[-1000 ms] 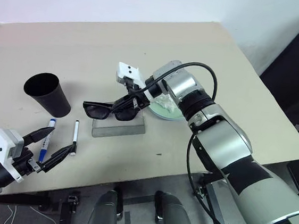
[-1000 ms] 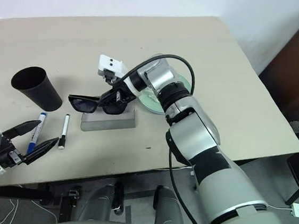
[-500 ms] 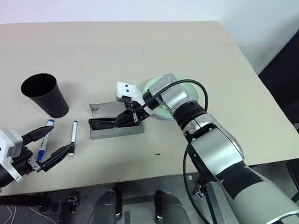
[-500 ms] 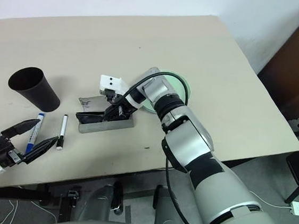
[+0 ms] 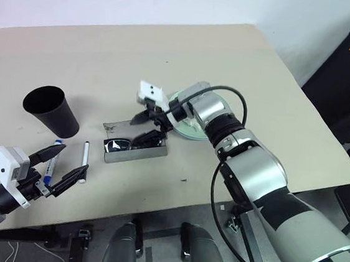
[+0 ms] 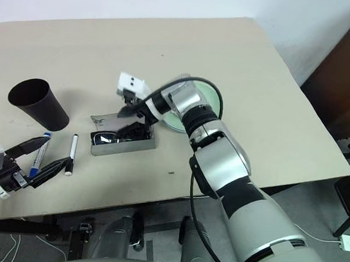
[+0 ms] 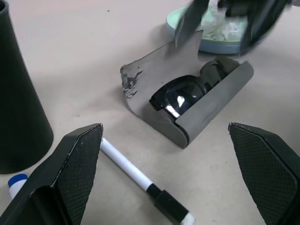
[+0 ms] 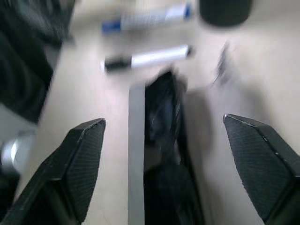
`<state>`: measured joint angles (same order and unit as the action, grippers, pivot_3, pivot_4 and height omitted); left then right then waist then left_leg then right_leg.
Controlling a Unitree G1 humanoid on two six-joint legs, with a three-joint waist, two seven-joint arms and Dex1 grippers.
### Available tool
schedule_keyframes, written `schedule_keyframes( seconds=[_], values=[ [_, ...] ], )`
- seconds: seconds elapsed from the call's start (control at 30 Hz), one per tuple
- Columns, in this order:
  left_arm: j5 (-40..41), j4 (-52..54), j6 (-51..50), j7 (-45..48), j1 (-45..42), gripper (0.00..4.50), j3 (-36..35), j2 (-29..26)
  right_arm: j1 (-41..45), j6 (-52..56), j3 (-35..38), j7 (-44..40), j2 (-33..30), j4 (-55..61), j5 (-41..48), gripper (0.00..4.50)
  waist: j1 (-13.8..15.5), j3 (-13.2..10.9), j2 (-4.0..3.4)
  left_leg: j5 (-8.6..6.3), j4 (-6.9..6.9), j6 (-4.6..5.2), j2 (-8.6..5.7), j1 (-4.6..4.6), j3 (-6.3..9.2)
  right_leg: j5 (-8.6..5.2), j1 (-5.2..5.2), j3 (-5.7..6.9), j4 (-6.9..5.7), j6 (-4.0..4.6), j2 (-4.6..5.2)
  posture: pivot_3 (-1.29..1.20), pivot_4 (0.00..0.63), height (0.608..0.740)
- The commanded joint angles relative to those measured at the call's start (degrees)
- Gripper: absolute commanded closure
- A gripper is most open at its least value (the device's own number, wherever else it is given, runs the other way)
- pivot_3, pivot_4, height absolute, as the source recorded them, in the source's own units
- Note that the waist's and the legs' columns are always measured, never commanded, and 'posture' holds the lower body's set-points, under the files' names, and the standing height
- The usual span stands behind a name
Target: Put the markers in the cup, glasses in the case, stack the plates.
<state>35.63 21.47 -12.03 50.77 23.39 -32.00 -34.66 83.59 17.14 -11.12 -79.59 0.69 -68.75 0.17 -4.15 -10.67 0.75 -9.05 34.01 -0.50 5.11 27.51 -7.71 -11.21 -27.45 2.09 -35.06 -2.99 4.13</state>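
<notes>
Left eye view, contents of the tabletop (image 5: 278,104):

Case (image 5: 134,151), grey, lid laid back flat toward the far edge, set near the middle of the tabletop. Glasses (image 5: 123,144), black frame and dark lenses, lying inside the case; the left wrist view shows them (image 7: 185,93) nested between its walls.

Right gripper (image 5: 145,127), just above the case's right end, fingers spread wide and holding nothing; apart from the glasses.

Plates (image 5: 195,128), mint green on view with a light blue edge showing beneath in the left wrist view (image 7: 220,47); just beside the case on its right. Crumpled white tissue (image 7: 220,28) on the top plate.

Cup (image 5: 52,109), black, upright, mouth open upward, toward the left edge of the tabletop, well apart from the case.

Markers, two, lying flat between the cup and the near edge: blue-capped marker (image 5: 52,158) nearer the left edge, black-capped marker (image 5: 85,160) just beside it on the case side. Neither touches the cup.

Left gripper (image 5: 60,164), near the near left corner, fingers wide apart and empty, over the near ends of the markers.
</notes>
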Motion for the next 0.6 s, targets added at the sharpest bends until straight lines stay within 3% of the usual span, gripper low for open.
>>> schedule_keyframes(
  seconds=[0.03,0.23,0.43,0.6],
  values=[
    [-0.19,-0.34,1.41,0.63,-0.67,0.0,0.31,-0.02,4.14,4.42,7.24,8.09,-0.48,-0.73,4.7,0.6,0.0,0.01,0.01,0.0,0.0,0.0,0.0,-0.01,0.01,0.0,0.0,0.0,0.0,0.0,0.0,0.0,0.15,0.735],
    [-0.3,-2.36,2.44,1.34,-1.76,0.0,-0.23,-0.21,3.18,5.06,12.42,21.16,-0.47,-2.44,5.71,2.47,0.01,0.03,0.05,0.0,0.0,0.0,0.07,-0.02,-0.08,0.0,0.1,0.0,0.08,0.01,0.01,0.0,0.15,0.735],
    [-0.73,-4.34,3.69,1.55,-2.99,0.0,0.19,-0.16,-0.16,2.04,12.48,30.4,1.24,-4.86,3.58,4.48,-0.03,0.03,0.05,0.01,0.03,-0.01,0.07,-0.02,-0.06,0.0,0.09,0.0,0.07,0.0,-0.02,0.0,0.15,0.735],
    [-0.86,-3.89,3.67,1.22,-3.37,0.0,0.72,0.1,-2.19,-1.64,10.57,35.12,2.59,-5.9,0.29,4.48,-0.01,0.03,0.05,0.06,0.19,-0.06,0.07,-0.03,-0.06,0.01,0.14,0.0,-0.02,0.0,-0.04,0.0,0.15,0.735]
  ],
)
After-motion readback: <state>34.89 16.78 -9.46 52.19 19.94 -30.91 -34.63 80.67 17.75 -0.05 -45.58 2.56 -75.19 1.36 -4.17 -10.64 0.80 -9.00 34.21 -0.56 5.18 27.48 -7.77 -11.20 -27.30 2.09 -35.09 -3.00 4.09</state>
